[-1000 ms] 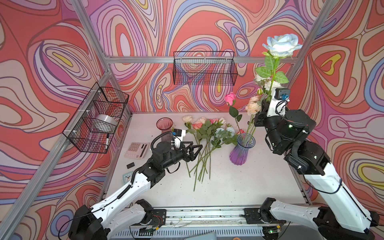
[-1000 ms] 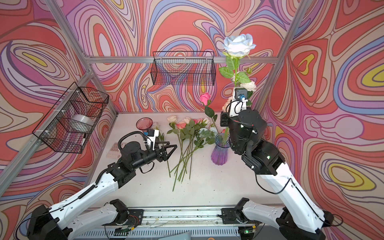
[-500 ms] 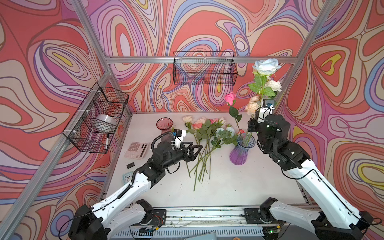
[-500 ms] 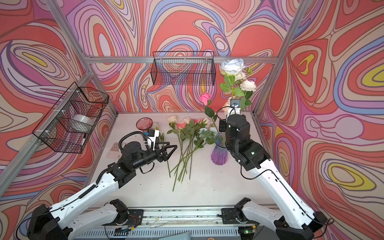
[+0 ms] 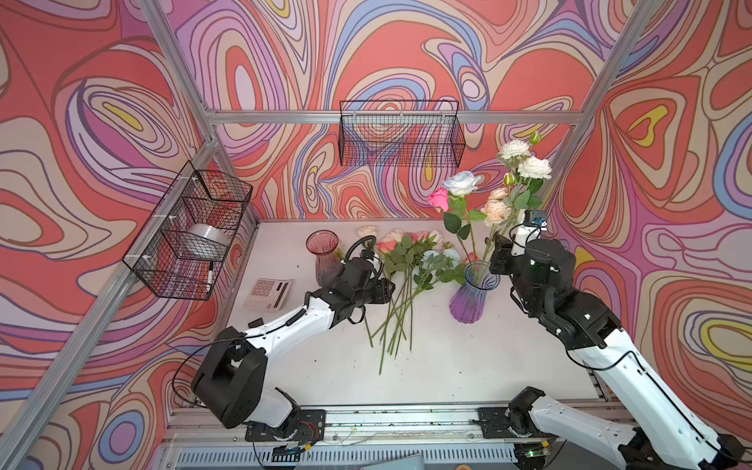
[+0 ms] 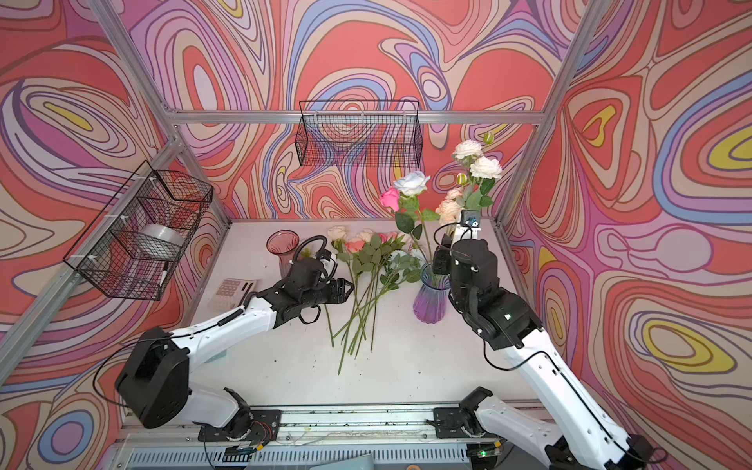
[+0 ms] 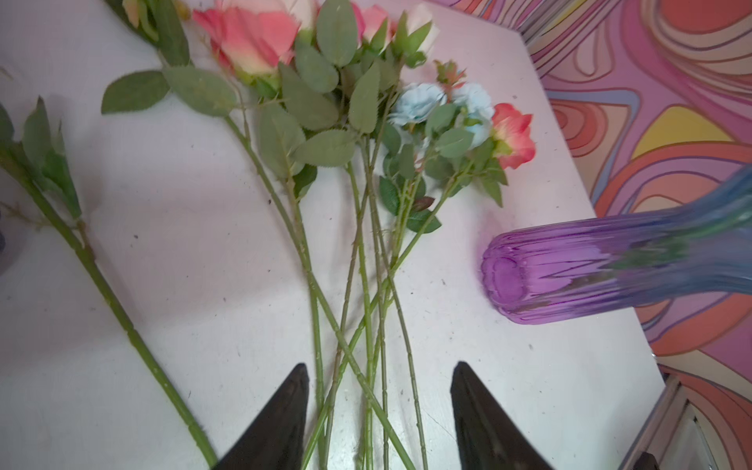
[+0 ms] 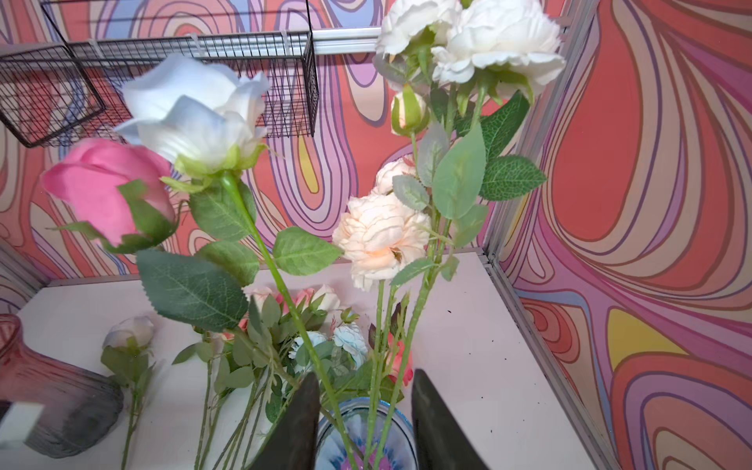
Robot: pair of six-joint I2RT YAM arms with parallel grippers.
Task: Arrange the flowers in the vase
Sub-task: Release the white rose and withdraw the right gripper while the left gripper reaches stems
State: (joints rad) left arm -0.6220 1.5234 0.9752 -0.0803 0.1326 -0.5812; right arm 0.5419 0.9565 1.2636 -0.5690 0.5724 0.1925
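The near strip of the white worktop [image 5: 447, 366] carries only the cut ends of the loose flowers [image 5: 409, 254]. They lie in a fan left of centre, stems toward the near edge and heads toward the far wall, in coral, pink, cream and pale blue among green leaves. The left gripper [image 7: 380, 366] is low over their stems. In the left wrist view its jaws stand well apart with several stems crossing the gap, none pinched.

Right of the bunch the purple vase [image 5: 470, 299] stands upright with several stems in it. The right gripper [image 8: 366, 374] sits just above the vase's mouth, jaws parted on either side of those stems and clamping nothing, with one green stem running just beside a finger. Rising from the vase are a pink rose [image 5: 438, 198], a white rose [image 5: 462, 182], a peach bloom [image 5: 496, 209] and, highest, two white blooms [image 5: 525, 160].

Farther left are a calculator [image 5: 268, 294] and a red vase [image 5: 323, 254]. A wire basket [image 5: 191, 232] hangs on the left wall and a second wire basket [image 5: 401, 134] on the far wall.
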